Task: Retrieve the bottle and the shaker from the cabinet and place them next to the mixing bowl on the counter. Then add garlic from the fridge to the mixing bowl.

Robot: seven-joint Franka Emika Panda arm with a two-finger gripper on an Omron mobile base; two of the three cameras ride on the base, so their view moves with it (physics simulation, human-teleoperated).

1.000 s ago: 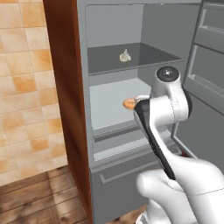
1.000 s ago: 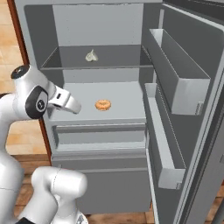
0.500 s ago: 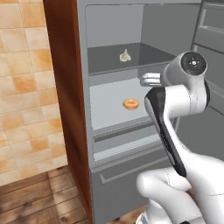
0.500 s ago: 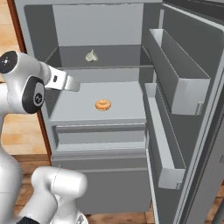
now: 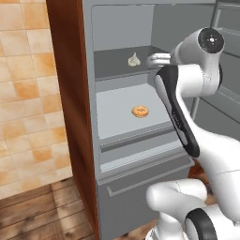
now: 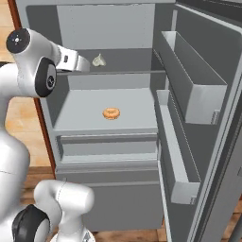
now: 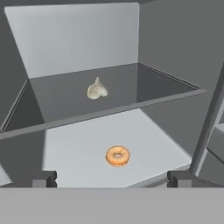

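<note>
Currently at the garlic stage, by my reading: fridge (image 6: 198, 101) stands open, base parked in front of it, and the garlic (image 5: 134, 59) lies untouched on the upper shelf (image 7: 65, 94), near the middle. Bottle, shaker and bowl are out of frame, so the cabinet part cannot be checked from here. Left to do: grasp garlic, carry it out, drop it in the bowl.

A doughnut (image 6: 111, 113) sits on the shelf below the garlic, nearer the front; not a task item.

Hand (image 7: 111, 178): fingers spread fully wide, nothing between them, touching nothing. It hangs at the fridge mouth, short of the upper shelf, aimed inward; the garlic lies ahead and well above the fingertip line in the hand view.
</note>
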